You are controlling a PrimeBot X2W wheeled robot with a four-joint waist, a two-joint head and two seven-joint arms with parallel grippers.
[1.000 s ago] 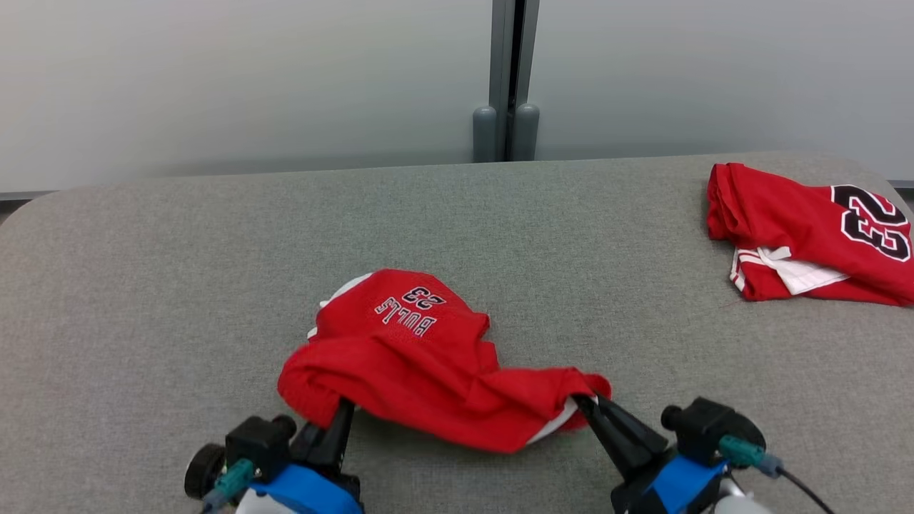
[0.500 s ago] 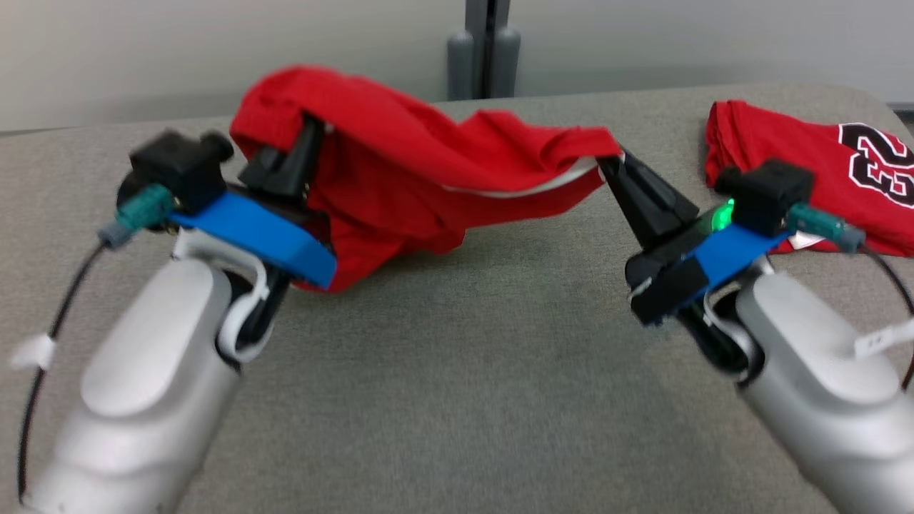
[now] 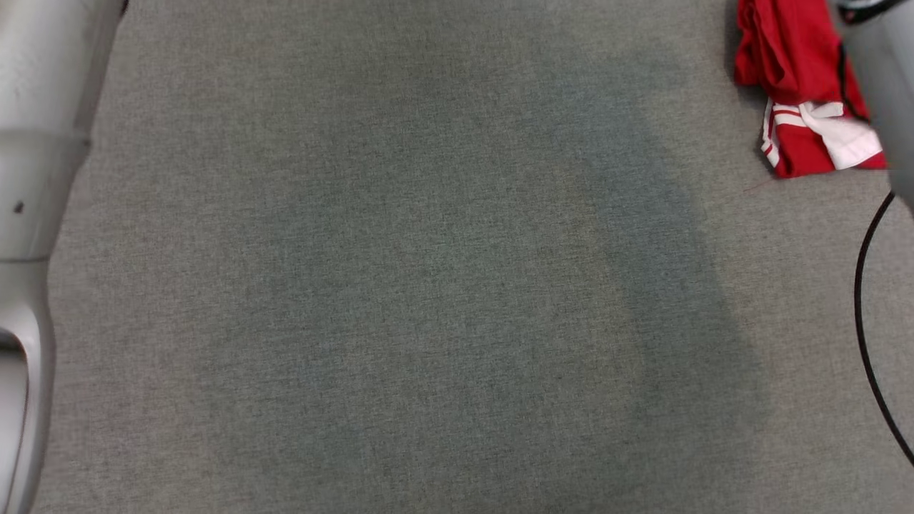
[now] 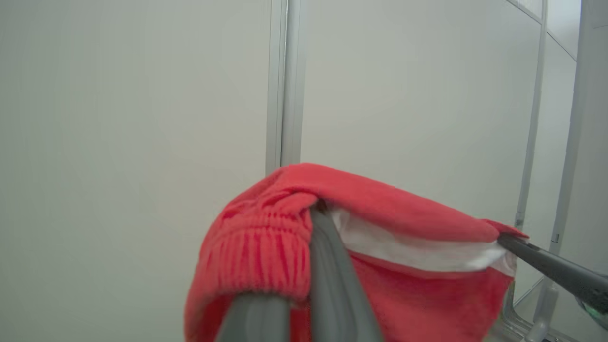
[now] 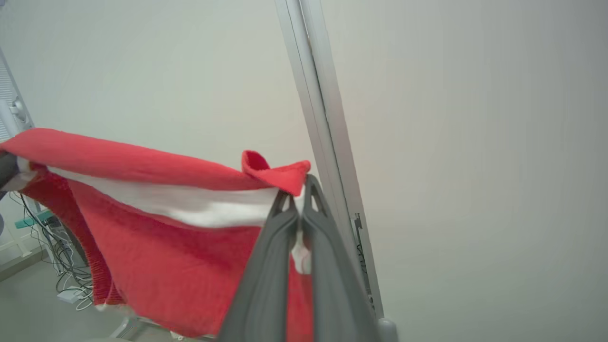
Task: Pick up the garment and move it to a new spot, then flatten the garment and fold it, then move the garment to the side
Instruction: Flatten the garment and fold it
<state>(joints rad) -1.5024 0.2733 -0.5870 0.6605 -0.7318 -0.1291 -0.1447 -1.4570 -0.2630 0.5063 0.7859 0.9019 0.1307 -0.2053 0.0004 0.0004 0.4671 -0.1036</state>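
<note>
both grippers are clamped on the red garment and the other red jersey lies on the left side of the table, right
Not quite. The head view shows the other red jersey on the right side of the table. The left gripper and right gripper are indeed clamped on the red garment.

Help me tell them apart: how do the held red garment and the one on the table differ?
Held garment hangs in the air; lying garment rests on the table. Held garment is stretched between left gripper and right gripper; lying garment is bunched. Both are red with white trim.
</note>
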